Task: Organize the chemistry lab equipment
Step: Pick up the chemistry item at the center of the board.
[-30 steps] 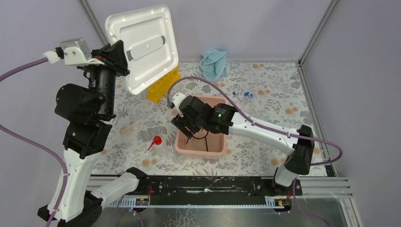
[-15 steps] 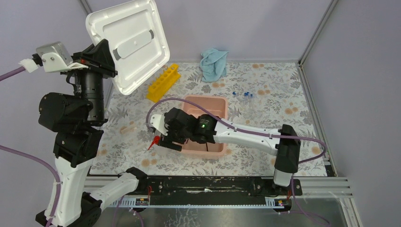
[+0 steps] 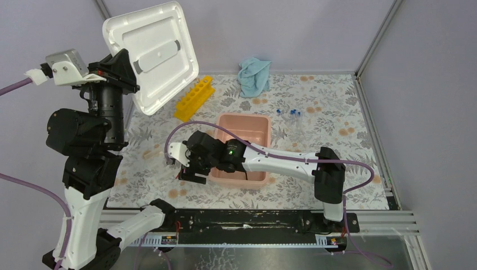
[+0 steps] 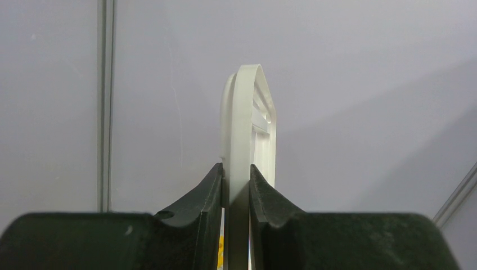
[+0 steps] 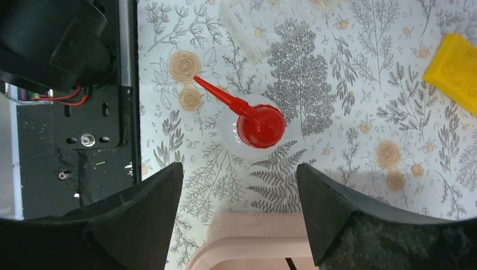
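Right gripper (image 5: 237,175): We saw it spread wide and holding nothing, poised over the near-left corner of the pink tub (image 3: 243,116).
Bottle position: The clear red-spouted bottle (image 5: 256,126) stood on the floral table (image 3: 332,121) just beside the tub, ahead of the fingertips and not yet between them.
Bottle axis: Its long axis ran vertically, as we looked straight down on the red cap. The spout slanted away from the tub towards the black rail at the arm bases.
Step in hand: We judged this to be the approach for picking up the bottle.
Doing it well: We would advance until the round body sat centred between the fingers. We would then close on the body below the cap, keeping the spout clear of both pads so it stayed upright.
Left gripper (image 4: 236,185): It was pinched narrow on the edge of the white lid (image 3: 152,53), held high and well clear of the table.
Further out: The yellow test-tube rack (image 3: 194,98) lay beyond the tub, with the blue-capped tubes (image 3: 293,112) to its right.
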